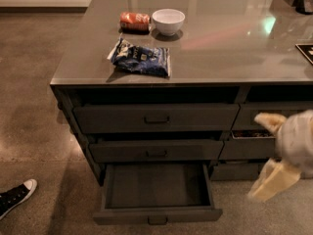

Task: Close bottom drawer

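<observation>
The bottom drawer (157, 215) is the lowest of three dark grey drawers in the left stack. It stands pulled far out, its dark tray bare, its small centre pull at the lower edge of the view. The two drawers above it are pushed in or nearly so. My gripper (268, 153) is at the right edge, blurred, in front of the neighbouring stack, to the right of and above the open drawer. It touches nothing that I can see.
On the grey counter (230, 48) lie a blue snack bag (141, 58), a white bowl (168, 21) and a red packet (134, 21). A dark object (305, 52) sits at the counter's right edge. A person's black sneaker (14, 198) rests on the floor at lower left.
</observation>
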`<state>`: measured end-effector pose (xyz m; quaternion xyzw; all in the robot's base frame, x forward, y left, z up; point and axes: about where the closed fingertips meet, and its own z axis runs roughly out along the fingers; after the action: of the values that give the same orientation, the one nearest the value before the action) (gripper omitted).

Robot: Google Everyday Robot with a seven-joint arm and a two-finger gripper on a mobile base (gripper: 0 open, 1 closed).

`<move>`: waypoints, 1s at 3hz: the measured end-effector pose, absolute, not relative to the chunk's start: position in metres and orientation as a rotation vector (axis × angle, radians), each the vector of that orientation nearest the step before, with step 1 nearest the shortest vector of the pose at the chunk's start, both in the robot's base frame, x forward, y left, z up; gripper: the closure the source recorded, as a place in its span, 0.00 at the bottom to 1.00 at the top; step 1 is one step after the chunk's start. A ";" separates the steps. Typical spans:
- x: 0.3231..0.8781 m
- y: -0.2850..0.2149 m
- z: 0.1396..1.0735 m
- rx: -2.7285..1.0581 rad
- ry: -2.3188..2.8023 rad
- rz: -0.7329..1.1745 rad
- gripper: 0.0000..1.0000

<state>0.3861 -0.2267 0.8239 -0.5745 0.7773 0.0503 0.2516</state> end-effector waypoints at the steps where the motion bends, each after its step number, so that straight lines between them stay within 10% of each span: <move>1: 0.372 -0.230 0.731 -1.442 2.074 0.294 0.00; 3: 0.382 -0.239 0.702 -1.435 2.033 0.289 0.00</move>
<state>0.3823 -0.2388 0.7020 -0.5439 0.7708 0.1095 0.3131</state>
